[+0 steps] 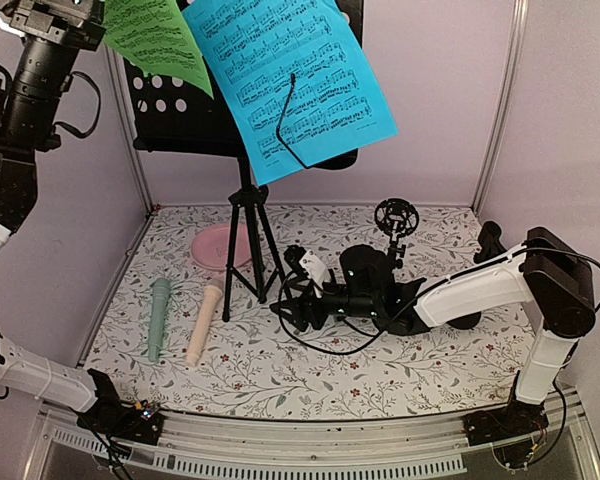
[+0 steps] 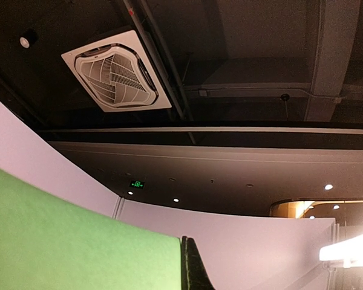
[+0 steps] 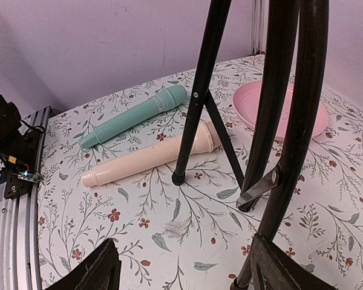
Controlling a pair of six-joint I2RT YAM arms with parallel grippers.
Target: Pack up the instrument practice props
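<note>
High at the top left, my left gripper [image 1: 92, 28] is shut on the edge of the green music sheet [image 1: 155, 38]; in the left wrist view the green sheet [image 2: 78, 241] lies against one black finger [image 2: 195, 269]. The blue music sheet [image 1: 285, 80] rests on the black perforated music desk [image 1: 175, 110], which stands on tripod legs [image 1: 248, 250]. The mint-green microphone [image 1: 158, 318] and the peach microphone [image 1: 202, 322] lie side by side on the mat. My right gripper [image 1: 290, 295] is open low by the stand's feet. One tripod leg [image 3: 290, 151] comes down just inside its right finger [image 3: 284, 269].
A pink round plate [image 1: 218, 247] lies behind the stand's legs. A small black microphone tripod with a ring mount [image 1: 392, 222] stands at the back right. My right arm's own black cable [image 1: 325, 345] hangs in a loop above the floral mat. Lilac walls close in the left, back and right sides.
</note>
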